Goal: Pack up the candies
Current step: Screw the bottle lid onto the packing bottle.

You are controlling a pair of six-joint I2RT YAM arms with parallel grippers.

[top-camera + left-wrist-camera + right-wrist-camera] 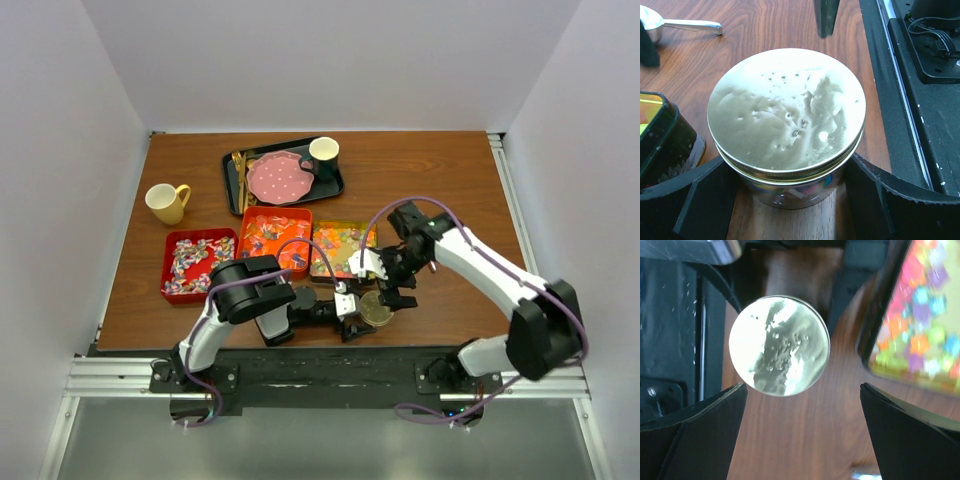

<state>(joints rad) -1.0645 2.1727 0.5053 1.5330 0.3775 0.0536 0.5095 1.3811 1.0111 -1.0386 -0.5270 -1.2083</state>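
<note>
A clear jar with a gold lid (378,310) stands near the table's front edge, with coloured candies showing through its wall (790,192). My left gripper (360,318) is shut on the jar, one finger (700,200) on each side of it. My right gripper (396,288) hovers just above the jar lid (779,346), open and empty, its fingers (690,430) wide apart. Three trays hold candies: purple-pink-white wrapped pieces (197,262), orange-red pieces (275,235), and tiny yellow-orange-green pieces (343,245), which also show blurred in the right wrist view (920,315).
A black tray (236,190) at the back holds a pink dotted plate (278,178), a cup (323,153) and gold cutlery (238,170). A yellow mug (166,202) stands at the left. A metal scoop (685,24) lies beyond the jar. The black table edge (920,100) runs close beside the jar.
</note>
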